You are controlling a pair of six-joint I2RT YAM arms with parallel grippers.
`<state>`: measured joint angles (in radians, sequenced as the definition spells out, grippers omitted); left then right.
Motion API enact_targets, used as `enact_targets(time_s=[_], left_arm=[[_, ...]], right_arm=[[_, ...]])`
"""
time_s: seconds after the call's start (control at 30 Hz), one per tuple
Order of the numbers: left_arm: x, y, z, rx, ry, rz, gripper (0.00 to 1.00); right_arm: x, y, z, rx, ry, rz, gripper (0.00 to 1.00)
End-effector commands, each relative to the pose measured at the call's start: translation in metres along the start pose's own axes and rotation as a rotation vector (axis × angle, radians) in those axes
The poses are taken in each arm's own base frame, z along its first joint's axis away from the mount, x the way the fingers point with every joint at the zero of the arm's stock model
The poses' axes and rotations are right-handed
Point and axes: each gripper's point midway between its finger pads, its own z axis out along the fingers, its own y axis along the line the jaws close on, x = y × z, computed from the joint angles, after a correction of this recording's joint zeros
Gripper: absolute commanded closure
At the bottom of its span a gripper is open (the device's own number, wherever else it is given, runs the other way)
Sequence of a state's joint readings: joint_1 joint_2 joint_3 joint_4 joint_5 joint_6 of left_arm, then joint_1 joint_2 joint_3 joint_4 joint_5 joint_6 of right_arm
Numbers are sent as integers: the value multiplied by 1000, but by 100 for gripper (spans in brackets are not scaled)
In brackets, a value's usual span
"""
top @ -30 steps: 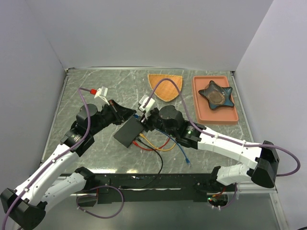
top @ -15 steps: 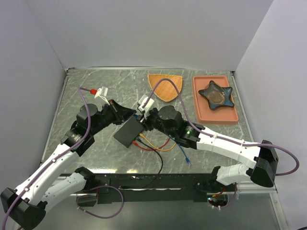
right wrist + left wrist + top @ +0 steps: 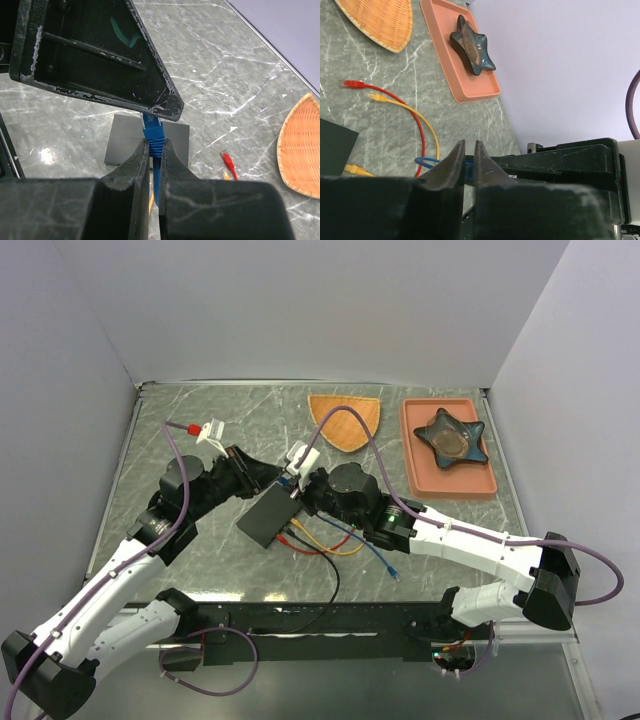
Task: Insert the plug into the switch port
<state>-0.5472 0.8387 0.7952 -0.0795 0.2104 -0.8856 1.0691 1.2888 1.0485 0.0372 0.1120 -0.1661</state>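
Blue plug [image 3: 152, 131] in right tool [image 3: 155, 145]

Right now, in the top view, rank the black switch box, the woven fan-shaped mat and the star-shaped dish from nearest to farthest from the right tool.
From the right tool, which pinches the blue plug:
1. black switch box: just beside it, on its near-left side.
2. woven fan-shaped mat: behind it, toward the back wall.
3. star-shaped dish: far right, on the salmon tray.

Box [image 3: 266, 518] mid table [image 3: 200, 420], cables [image 3: 310, 546] just right, basket [image 3: 345, 423] behind, dish [image 3: 452, 437] in tray [image 3: 450, 479] back right.
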Motion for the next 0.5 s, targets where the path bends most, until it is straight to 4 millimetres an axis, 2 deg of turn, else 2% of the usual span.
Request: enact_targets(time_s=[0.0,0.03,0.13,0.2,0.23,0.47], left_arm=[[-9,-10,0,14,-12,14,56],[-11,-6,0,-6,-26,17,24],[-14,7,-1,-74,-45,30,4],[-17,13,-3,-113,-61,37,1],[-21,17,-4,-137,-80,43,4],[-24,33,-6,-208,-97,82,4]], right_arm=[[-36,-18,-8,74,-102,15,100],[-33,-18,-8,76,-96,10,100],[-24,-19,-9,84,-75,4,100],[-20,-20,-10,88,-69,7,100],[-14,-19,-11,88,-56,6,100],[16,-22,-15,117,2,9,100]])
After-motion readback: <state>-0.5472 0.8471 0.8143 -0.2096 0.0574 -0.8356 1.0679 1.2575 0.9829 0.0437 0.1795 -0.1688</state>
